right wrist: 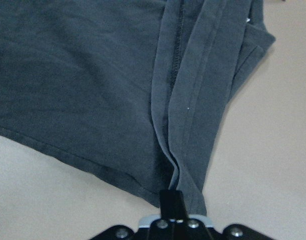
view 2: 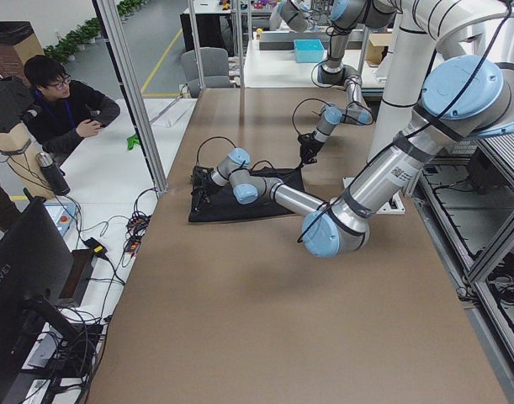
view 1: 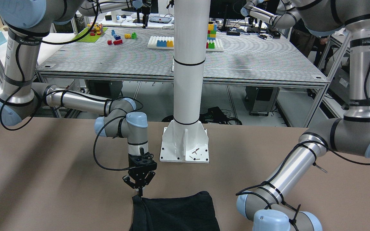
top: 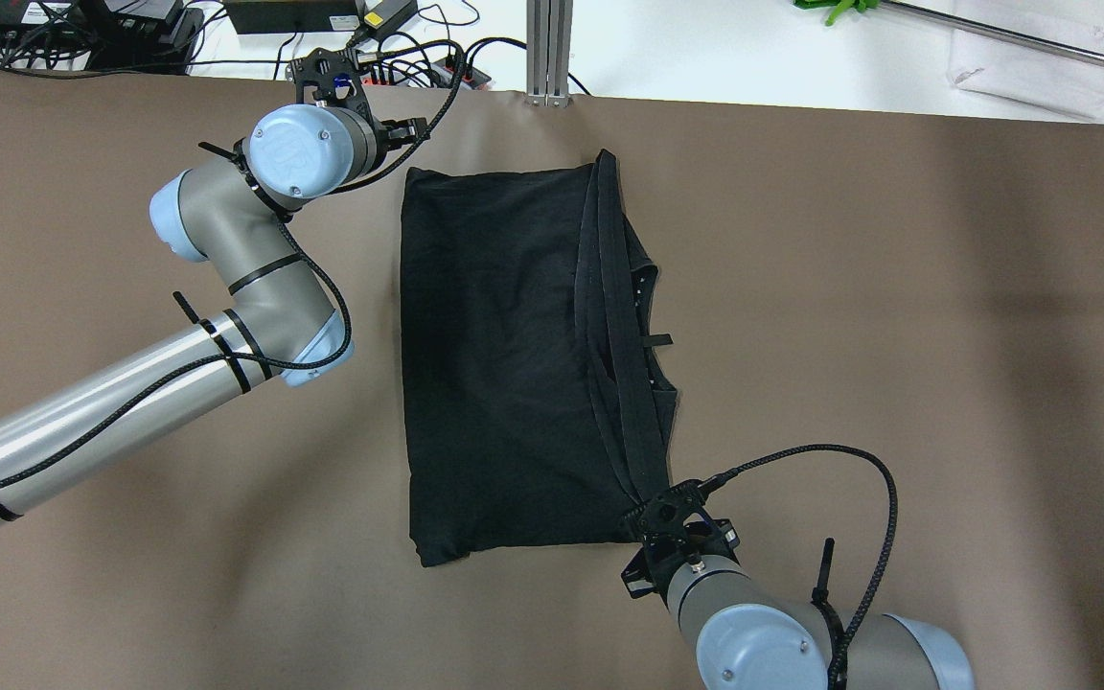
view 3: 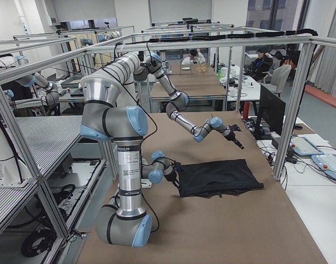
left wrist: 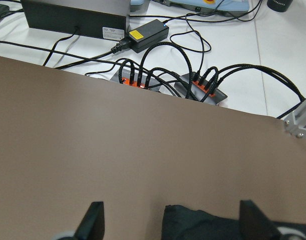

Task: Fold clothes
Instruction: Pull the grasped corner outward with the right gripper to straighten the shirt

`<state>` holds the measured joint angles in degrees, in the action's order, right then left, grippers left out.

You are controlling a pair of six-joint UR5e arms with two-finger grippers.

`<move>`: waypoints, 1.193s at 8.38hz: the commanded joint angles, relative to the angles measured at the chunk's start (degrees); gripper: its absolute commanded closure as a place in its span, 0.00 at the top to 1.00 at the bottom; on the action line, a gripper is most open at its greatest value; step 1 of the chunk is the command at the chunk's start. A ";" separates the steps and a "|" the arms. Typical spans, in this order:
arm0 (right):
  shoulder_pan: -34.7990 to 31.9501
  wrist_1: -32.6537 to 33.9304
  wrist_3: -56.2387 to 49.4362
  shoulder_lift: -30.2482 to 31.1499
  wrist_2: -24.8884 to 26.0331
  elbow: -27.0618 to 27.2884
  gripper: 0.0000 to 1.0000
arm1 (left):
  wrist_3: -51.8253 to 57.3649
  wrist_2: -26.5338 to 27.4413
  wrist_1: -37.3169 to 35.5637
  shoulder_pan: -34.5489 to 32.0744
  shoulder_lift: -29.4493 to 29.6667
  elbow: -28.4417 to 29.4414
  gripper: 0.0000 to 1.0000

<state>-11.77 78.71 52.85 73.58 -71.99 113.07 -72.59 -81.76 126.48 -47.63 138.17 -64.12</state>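
The right tool point(right wrist: 171, 199) pinches the hem of the black garment point(top: 494, 364). The left tool point(left wrist: 173, 222), spread near its far corner, should grip there, so both lift evenly.

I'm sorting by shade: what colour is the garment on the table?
The garment is plain dark charcoal-black, clearest in the overhead exterior view.

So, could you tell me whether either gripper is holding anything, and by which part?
The right gripper pinches the black garment by its bunched hem corner; the left gripper holds nothing.
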 commanded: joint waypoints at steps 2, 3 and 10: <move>-2.37 0.39 -0.11 2.53 -0.96 3.21 0.00 | 0.08 0.11 0.00 -0.01 -0.01 -0.04 0.95; -4.90 0.39 0.32 2.70 -4.27 3.03 0.00 | 0.08 0.19 0.00 -0.01 0.08 -0.04 0.94; -8.37 -26.51 35.40 25.94 -24.78 4.96 0.00 | 1.13 0.46 -0.09 -0.54 0.08 0.39 0.94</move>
<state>-21.64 67.92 81.08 89.02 -95.51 117.03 -71.80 -81.26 126.39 -48.08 138.25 -64.06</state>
